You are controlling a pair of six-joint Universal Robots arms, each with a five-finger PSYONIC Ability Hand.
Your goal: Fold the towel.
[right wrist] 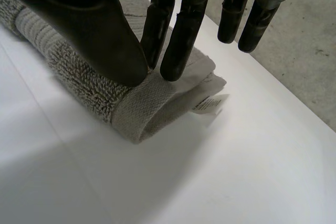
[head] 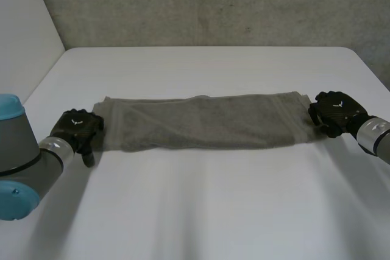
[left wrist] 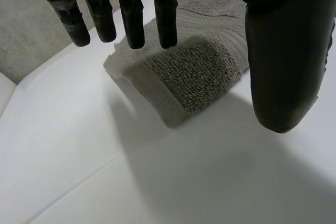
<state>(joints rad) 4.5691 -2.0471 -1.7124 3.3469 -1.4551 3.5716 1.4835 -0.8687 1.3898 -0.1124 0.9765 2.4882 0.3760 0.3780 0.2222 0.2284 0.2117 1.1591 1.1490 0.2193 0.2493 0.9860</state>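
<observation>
A grey towel [head: 201,123] lies folded into a long strip across the middle of the white table [head: 201,211]. My left hand [head: 76,127] hovers at the strip's left end. In the left wrist view its fingers [left wrist: 131,19] are straight and its thumb [left wrist: 283,51] stands well apart, with the towel's corner [left wrist: 199,72] below the gap. My right hand [head: 335,112] is at the strip's right end. In the right wrist view its thumb [right wrist: 100,30] and two fingers [right wrist: 178,51] pinch the towel's hemmed edge [right wrist: 142,108]. A small white label [right wrist: 210,103] sticks out of that end.
A grey wall [head: 213,4] runs behind the table's far edge. Bare white tabletop lies in front of the towel and behind it.
</observation>
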